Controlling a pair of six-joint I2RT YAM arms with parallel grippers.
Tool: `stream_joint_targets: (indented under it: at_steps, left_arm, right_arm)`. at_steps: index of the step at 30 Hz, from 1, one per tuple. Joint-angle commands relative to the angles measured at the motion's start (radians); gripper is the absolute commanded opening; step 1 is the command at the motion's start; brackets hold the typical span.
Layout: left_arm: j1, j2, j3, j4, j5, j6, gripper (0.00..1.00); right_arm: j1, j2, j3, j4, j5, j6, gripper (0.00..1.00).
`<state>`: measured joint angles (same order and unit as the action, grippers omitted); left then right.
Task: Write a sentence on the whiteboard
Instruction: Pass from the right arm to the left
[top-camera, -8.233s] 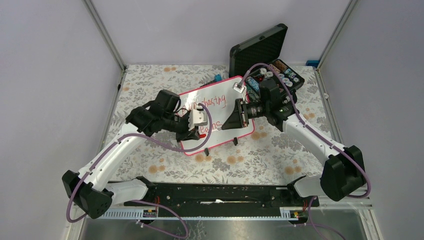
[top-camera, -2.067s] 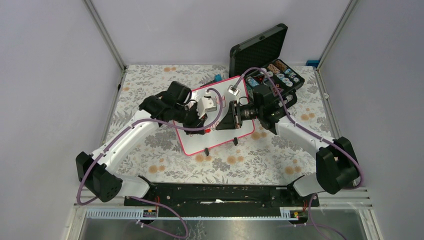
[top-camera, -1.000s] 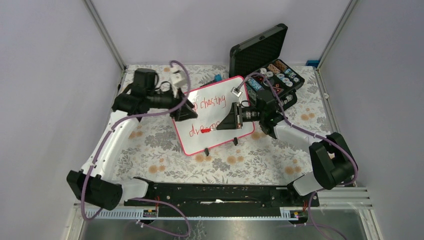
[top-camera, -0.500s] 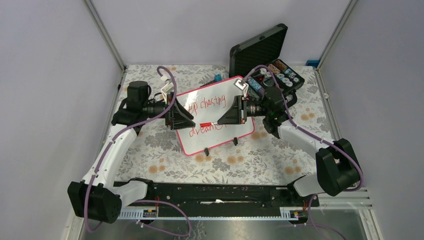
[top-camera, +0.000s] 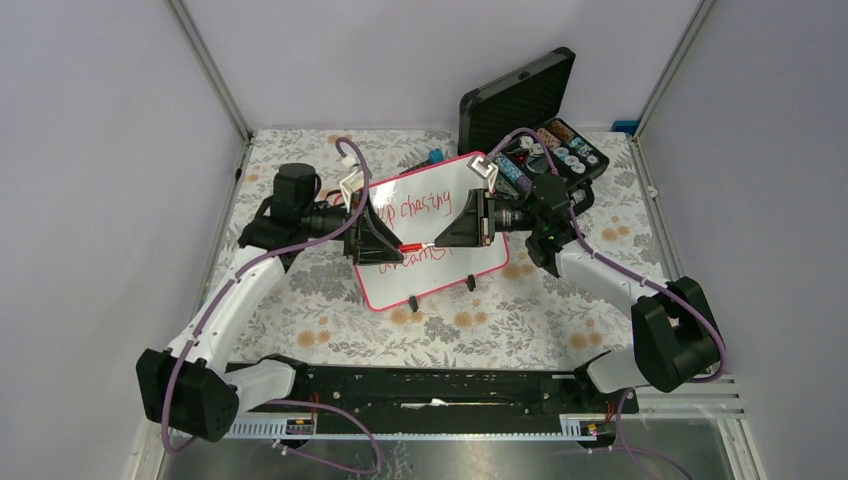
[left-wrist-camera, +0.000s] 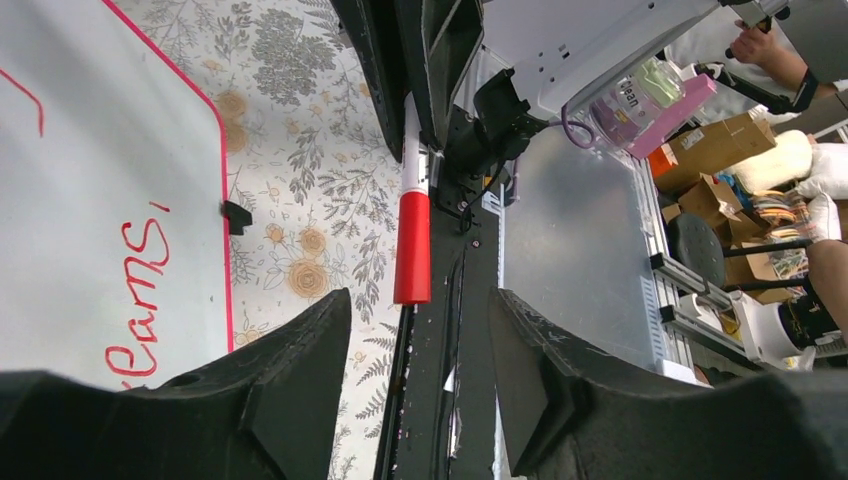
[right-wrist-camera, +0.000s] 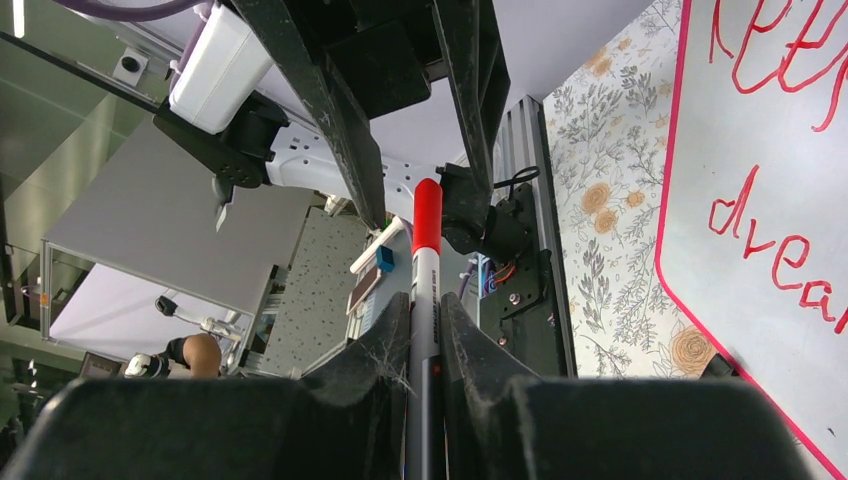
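Two grippers tip to tip above the whiteboard (top-camera: 440, 278), right gripper (right-wrist-camera: 425, 305) clamped on a marker (right-wrist-camera: 426, 265), left gripper (left-wrist-camera: 415, 305) spread wide facing its red cap (left-wrist-camera: 412, 245), sentence (top-camera: 425, 208) partly hidden beneath both.

A floral-patterned cloth (top-camera: 300, 290) covers the table. At its far right stands an open black foam-lined case (top-camera: 520, 100), lid upright, its tray filled with small round pieces (top-camera: 565, 150). A small blue object (top-camera: 437, 155) lies just left of the case. A white marker (left-wrist-camera: 414, 140), red cap (left-wrist-camera: 412, 250) on, sits level above the cloth.
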<state>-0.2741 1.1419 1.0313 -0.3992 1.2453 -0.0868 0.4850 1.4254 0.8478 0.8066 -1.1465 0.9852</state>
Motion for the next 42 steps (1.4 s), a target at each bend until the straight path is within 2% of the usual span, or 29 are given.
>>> stream_joint_targets:
  at_steps: [1,5,11,14,27,34,35,40,42]
  left_arm:
    - [-0.028,0.017,0.017,0.051,0.017,-0.008,0.54]
    - [-0.049,0.035,0.028,0.051,0.003,-0.007,0.45]
    - [-0.086,0.065,0.047,0.053,0.003,-0.002,0.11]
    - [-0.106,0.079,0.055,0.051,0.002,0.003,0.0]
    - [-0.185,0.153,0.113,0.049,-0.049,0.03,0.0]
    - [-0.187,0.149,0.106,0.013,-0.084,0.069,0.0]
    - [-0.185,0.143,0.094,0.004,-0.097,0.077,0.0]
    - [-0.161,0.113,0.077,-0.097,-0.12,0.177,0.0]
    - [-0.156,0.111,0.083,-0.151,-0.137,0.225,0.0]
  right_arm:
    - [0.018,-0.013,0.01,0.054,-0.027,0.0,0.0]
    - [0.028,-0.011,0.015,0.039,-0.026,-0.011,0.0]
    - [0.046,-0.006,0.016,0.013,-0.018,-0.033,0.0]
    - [0.058,-0.001,0.024,-0.012,-0.015,-0.052,0.0]
    - [0.101,0.011,0.018,-0.072,0.005,-0.111,0.0]
    - [0.089,0.008,0.052,-0.128,-0.039,-0.162,0.0]
    - [0.074,0.001,0.064,-0.161,-0.047,-0.187,0.07]
    - [-0.065,-0.042,0.154,-0.454,-0.076,-0.424,0.26]
    - [-0.123,-0.07,0.185,-0.587,-0.079,-0.531,0.42]
